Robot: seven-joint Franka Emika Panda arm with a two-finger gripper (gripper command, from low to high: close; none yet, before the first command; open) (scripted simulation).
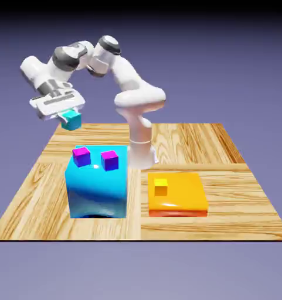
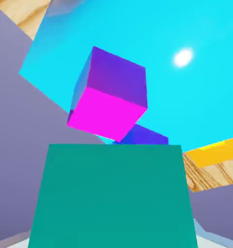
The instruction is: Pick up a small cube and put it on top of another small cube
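between the fingers of the gripper (image 1: 68, 115), the small teal cube (image 1: 71, 120) is clamped and held in the air, above the table (image 1: 225, 146) edge. below it, two magenta cubes (image 1: 81, 156) sit on the big cyan block (image 1: 97, 187). a yellow cube (image 1: 160, 186) rests on the orange slab (image 1: 184, 196).

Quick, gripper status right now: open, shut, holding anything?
Gripper: shut on the teal cube, held in the air above the table.
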